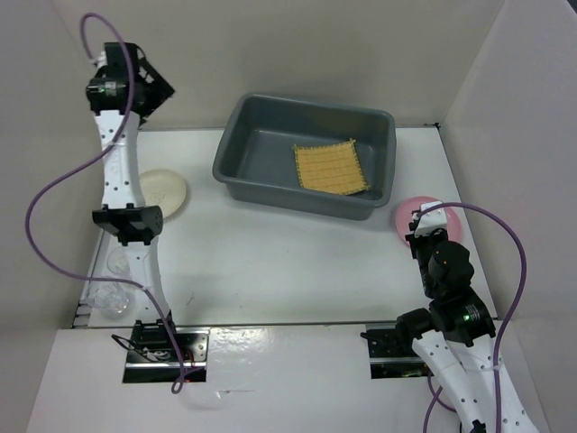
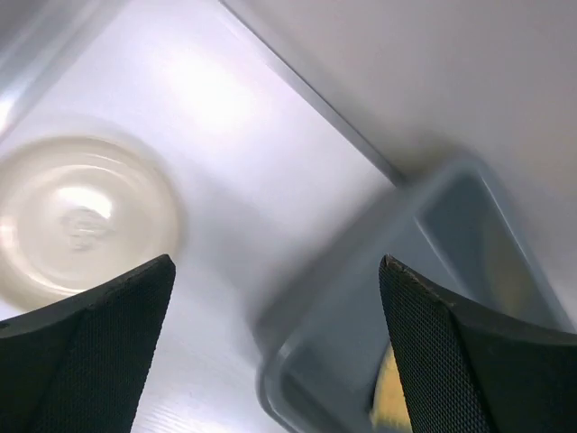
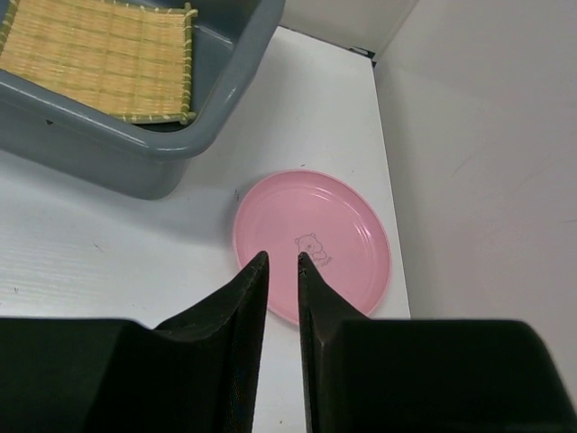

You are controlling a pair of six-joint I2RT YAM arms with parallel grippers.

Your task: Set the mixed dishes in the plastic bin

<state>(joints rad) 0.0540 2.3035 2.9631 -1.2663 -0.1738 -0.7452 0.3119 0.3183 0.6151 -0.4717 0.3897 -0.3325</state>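
The dark grey plastic bin (image 1: 236, 161) stands at the back centre with the yellow woven mat (image 1: 330, 168) lying inside it. The cream plate (image 1: 160, 192) lies on the table to its left. My left gripper (image 1: 149, 86) is raised at the far left, open and empty; its wrist view shows the cream plate (image 2: 81, 216), the blurred bin (image 2: 424, 262) and a bit of the mat (image 2: 389, 392). The pink plate (image 3: 315, 239) lies right of the bin. My right gripper (image 3: 282, 257) hovers over the plate's near edge, jaws nearly together, holding nothing. Two clear glass cups (image 1: 108, 300) stand near the left arm's base.
White walls (image 1: 505, 117) enclose the table on the left, back and right. The pink plate lies close to the right wall (image 3: 487, 180). The left arm's purple cable (image 1: 41, 194) loops over the left side.
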